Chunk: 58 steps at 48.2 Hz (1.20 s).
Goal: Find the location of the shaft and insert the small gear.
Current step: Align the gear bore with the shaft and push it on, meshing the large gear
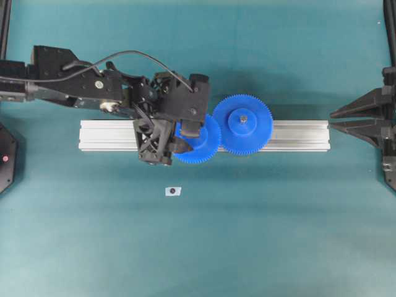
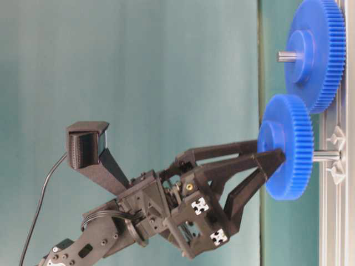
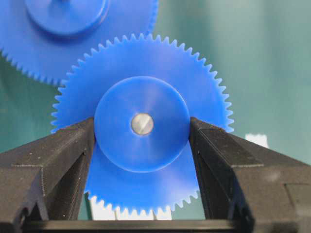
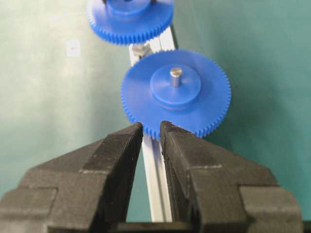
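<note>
The left gripper (image 3: 142, 141) is clamped on the raised hub of the small gear (image 3: 141, 87), one black finger (image 3: 53, 165) pressed to each side of it. The gear is held above the shaft, off to one side of it, so it isn't threaded on the pin yet. From the table-level view the gear (image 2: 288, 152) stands off the aluminium rail (image 2: 333, 221), with a stretch of bare shaft (image 2: 327, 155) between them; I judge it not yet seated. Its teeth meet or nearly meet those of the larger gear (image 1: 246, 124) just beside it on the same rail (image 1: 297, 135).

The risk from here, as I see it, is jamming: if the teeth land crest on crest as the gear goes down, it could bind or cock on the pin. The wrist comes in at a slant, so a skewed push could wedge the bore. Letting go too early might leave the gear tilted.

The right gripper (image 4: 150, 128) waits well apart at the far end, its fingers nearly together and holding nothing.
</note>
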{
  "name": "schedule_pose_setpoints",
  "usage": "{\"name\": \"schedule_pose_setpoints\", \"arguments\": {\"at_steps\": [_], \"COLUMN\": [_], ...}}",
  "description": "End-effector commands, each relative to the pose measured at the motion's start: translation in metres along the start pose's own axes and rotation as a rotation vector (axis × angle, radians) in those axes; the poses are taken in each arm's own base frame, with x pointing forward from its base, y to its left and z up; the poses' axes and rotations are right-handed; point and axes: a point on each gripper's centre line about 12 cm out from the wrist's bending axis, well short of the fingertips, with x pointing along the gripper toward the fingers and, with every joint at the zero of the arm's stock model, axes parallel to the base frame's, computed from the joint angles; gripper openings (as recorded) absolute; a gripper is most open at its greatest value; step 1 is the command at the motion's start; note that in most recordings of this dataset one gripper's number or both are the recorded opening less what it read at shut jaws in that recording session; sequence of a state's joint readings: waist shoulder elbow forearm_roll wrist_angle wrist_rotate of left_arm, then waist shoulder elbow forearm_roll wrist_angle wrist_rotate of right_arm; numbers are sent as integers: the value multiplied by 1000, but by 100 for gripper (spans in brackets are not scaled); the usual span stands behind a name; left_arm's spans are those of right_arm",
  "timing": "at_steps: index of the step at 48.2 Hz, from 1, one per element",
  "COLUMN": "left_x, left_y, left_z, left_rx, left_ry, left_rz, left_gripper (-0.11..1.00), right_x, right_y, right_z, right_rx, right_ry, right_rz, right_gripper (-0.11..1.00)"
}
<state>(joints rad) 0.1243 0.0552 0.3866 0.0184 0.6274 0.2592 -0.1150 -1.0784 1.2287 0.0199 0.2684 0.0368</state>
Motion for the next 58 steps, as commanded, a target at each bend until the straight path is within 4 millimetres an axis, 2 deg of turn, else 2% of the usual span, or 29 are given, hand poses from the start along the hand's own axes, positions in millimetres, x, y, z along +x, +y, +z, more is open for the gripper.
{"name": "schedule_pose_setpoints", "arguments": {"at_steps": [1, 19, 32, 51, 58], "left_x": [-9, -3, -5, -8, -7], "left_y": [5, 4, 9, 16, 16], "left_z": [2, -7, -13, 10, 10], "left_rx": [-7, -5, -21, -19, -21], "left_ry": [-8, 25, 49, -5, -4], "left_rz": [10, 3, 4, 20, 19], "left_gripper": [66, 66, 66, 66, 66], "right_x": [0, 0, 0, 0, 0], "right_y": [0, 0, 0, 0, 0], "right_z": [5, 5, 3, 3, 3], "right_rx": [12, 12, 12, 12, 12], "right_ry": [-12, -14, -11, -11, -11], "right_rz": [-2, -2, -2, -2, -2], "right_gripper": [33, 33, 33, 33, 33]}}
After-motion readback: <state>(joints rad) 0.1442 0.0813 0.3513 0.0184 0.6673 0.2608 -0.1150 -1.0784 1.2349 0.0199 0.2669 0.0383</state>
